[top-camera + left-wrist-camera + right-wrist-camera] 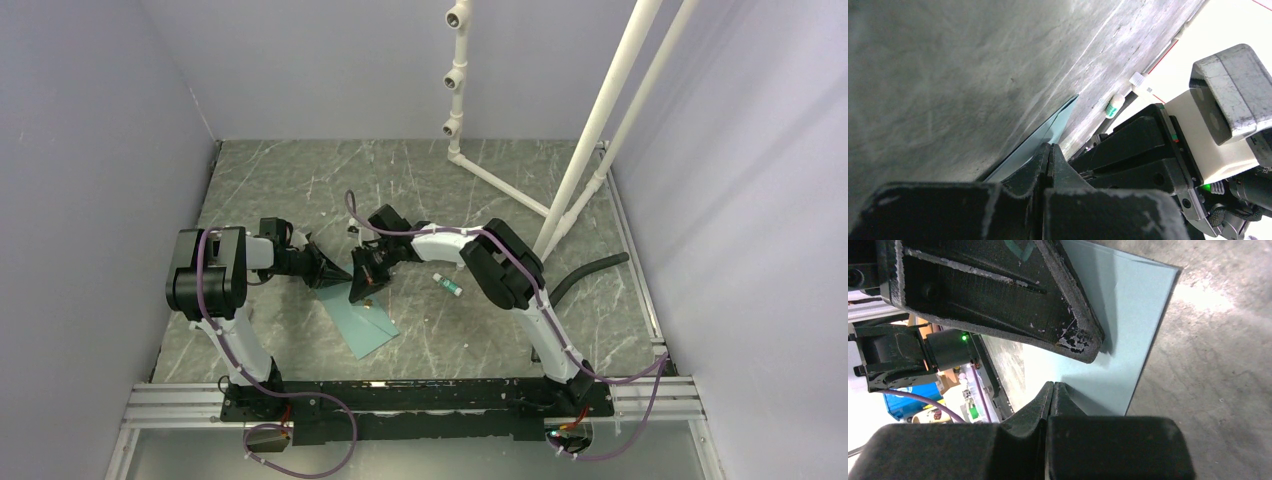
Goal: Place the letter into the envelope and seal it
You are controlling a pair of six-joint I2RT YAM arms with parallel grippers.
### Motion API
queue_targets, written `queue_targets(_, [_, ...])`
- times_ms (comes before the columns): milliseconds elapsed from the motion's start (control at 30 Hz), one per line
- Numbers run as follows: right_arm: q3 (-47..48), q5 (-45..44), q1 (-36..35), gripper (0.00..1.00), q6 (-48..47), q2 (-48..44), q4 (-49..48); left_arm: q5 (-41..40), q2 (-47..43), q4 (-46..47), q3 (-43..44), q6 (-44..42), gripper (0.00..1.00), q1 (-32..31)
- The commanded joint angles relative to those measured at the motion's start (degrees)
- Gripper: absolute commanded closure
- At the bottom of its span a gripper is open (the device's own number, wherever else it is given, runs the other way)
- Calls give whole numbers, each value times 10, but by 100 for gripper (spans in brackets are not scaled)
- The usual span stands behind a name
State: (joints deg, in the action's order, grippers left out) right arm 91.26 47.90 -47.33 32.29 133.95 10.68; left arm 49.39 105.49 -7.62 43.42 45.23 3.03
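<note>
The teal envelope (pixel 365 328) lies flat on the marbled desk (pixel 300 180), the left gripper (pixel 1050 152) and right gripper (pixel 1053 389) both pressed closed at its far end, with a green-and-white tube (pixel 449 284) nearby, its print unreadable.

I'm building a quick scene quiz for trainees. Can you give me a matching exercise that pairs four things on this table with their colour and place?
Things:
1. envelope
2. small tube
3. hose
4. pipe frame

Colour and place:
a. black, near the right edge
b. teal, in the middle
c. white, rising at the back right
d. green and white, just right of the middle

Pairs: 1-b, 2-d, 3-a, 4-c
</note>
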Motion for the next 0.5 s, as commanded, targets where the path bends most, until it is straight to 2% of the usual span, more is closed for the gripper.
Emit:
queue_targets(0, [-14, -13, -19, 100, -32, 13, 49, -56, 27, -34, -10, -7, 98, 0])
queue_targets(467, [-58, -15, -26, 100, -23, -6, 24, -62, 24, -40, -9, -12, 97, 0])
